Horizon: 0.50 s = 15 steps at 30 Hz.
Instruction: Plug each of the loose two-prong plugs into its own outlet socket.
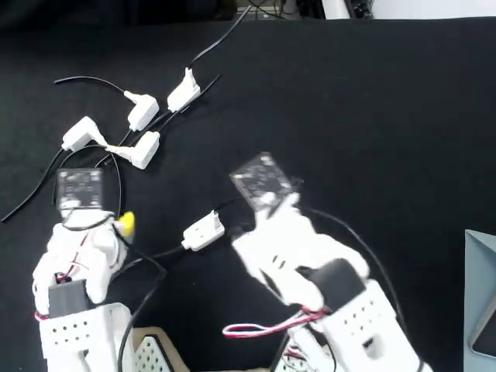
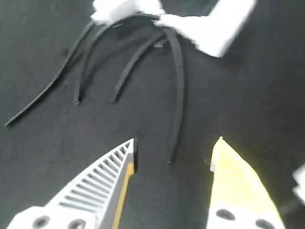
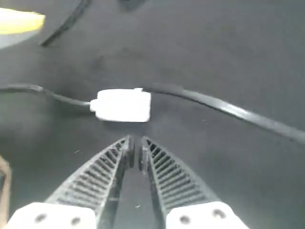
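Several white two-prong plugs and sockets with black cables lie at the far left of the black table: one [image 1: 85, 132], another [image 1: 142, 111], a third and a fourth. A further white plug [image 1: 203, 231] [image 3: 123, 105] lies in the middle on its cable. My right gripper [image 3: 136, 141] is shut and holds nothing, its tips just short of that plug. My left gripper [image 2: 176, 143] is open over the end of a black cable. Its yellow finger [image 1: 126, 223] points toward two white plugs [image 2: 214, 28] and looping cables [image 2: 178, 86] farther off.
A grey-blue box [image 1: 480, 294] stands at the right edge. A perforated white and tan piece [image 1: 151, 353] sits at the near edge between the arm bases. A long black cable [image 3: 238, 112] runs off from the middle plug. The far right of the cloth is bare.
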### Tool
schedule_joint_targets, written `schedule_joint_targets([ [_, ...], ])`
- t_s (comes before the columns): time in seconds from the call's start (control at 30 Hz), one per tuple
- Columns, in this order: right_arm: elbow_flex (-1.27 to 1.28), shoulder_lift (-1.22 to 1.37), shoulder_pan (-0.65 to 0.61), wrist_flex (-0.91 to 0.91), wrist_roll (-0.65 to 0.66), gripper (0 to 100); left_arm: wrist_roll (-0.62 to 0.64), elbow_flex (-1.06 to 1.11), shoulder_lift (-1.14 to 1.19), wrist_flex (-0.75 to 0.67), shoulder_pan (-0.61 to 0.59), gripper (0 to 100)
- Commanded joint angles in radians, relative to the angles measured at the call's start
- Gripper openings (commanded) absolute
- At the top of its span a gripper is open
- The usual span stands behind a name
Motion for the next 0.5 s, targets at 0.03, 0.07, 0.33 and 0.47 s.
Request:
schedule_joint_targets([
  [0.03,0.028,-0.170,0.172,0.014,0.025,1.3,-0.074,-0.196,0.002,0.186,0.248,26],
  [0.07,0.028,-0.179,0.189,0.014,0.020,1.3,-0.074,-0.216,0.003,0.209,0.289,26],
  [0.33,0.031,-0.125,0.255,0.006,0.021,1.3,-0.049,-0.249,0.069,0.239,0.426,34],
  [0.47,0.070,-0.064,0.282,-0.044,0.020,1.3,-0.049,-0.288,0.253,0.190,0.467,34],
])
